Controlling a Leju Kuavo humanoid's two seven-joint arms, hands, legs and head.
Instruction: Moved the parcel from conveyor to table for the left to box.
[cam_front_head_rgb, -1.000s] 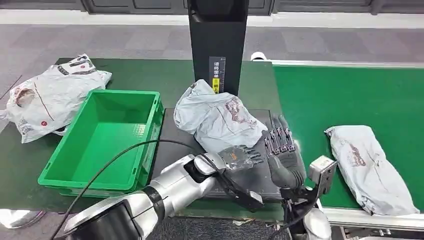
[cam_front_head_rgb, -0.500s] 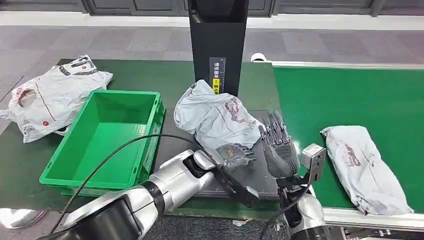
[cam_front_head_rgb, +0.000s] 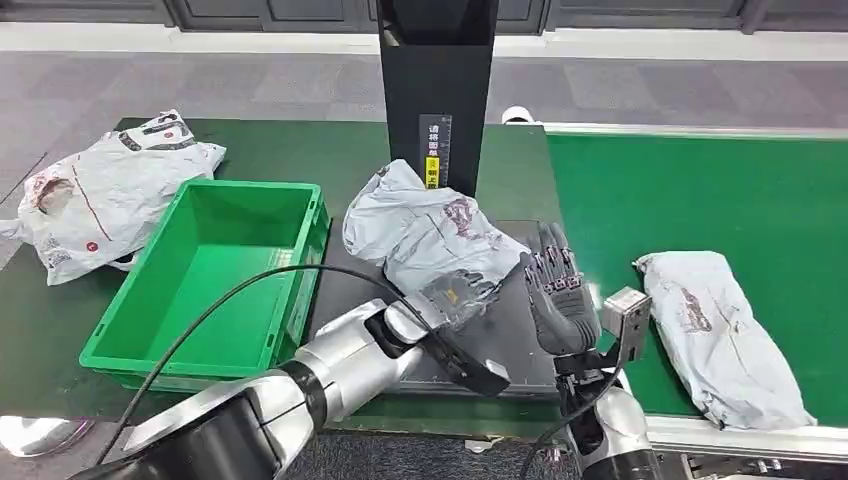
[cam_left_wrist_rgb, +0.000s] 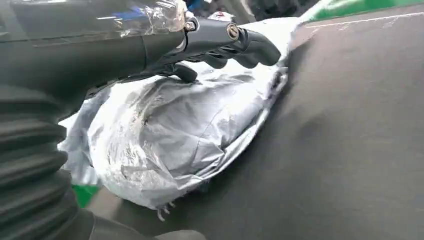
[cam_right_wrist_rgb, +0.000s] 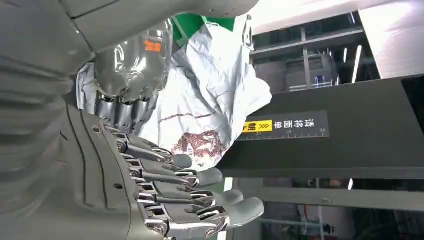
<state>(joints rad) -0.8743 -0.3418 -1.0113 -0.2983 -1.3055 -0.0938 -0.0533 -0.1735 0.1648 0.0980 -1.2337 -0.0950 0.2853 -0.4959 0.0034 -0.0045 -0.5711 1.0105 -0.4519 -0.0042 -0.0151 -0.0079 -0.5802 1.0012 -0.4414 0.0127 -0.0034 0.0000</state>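
Note:
A crumpled grey parcel (cam_front_head_rgb: 425, 235) lies on the black table top (cam_front_head_rgb: 510, 355) in front of the black post. My left hand (cam_front_head_rgb: 462, 295) reaches in from the near side, and its fingers (cam_left_wrist_rgb: 235, 42) lie spread over the parcel (cam_left_wrist_rgb: 170, 135) at its near end without closing round it. My right hand (cam_front_head_rgb: 560, 290) stands upright just to the right of the parcel, fingers (cam_right_wrist_rgb: 190, 195) straight and apart, holding nothing. The right wrist view looks past it to the left hand (cam_right_wrist_rgb: 132, 75) on the parcel (cam_right_wrist_rgb: 210, 105).
An empty green box (cam_front_head_rgb: 215, 275) stands left of the black table top. A second grey parcel (cam_front_head_rgb: 720, 335) lies on the green conveyor (cam_front_head_rgb: 720, 190) at the right. A white parcel lies at the far left. The black post (cam_front_head_rgb: 437, 90) rises behind.
My left hand has moved across onto the parcel's near end, and the parcel has shifted slightly left. My right hand moved a little left. The conveyor parcel drifted slightly left.

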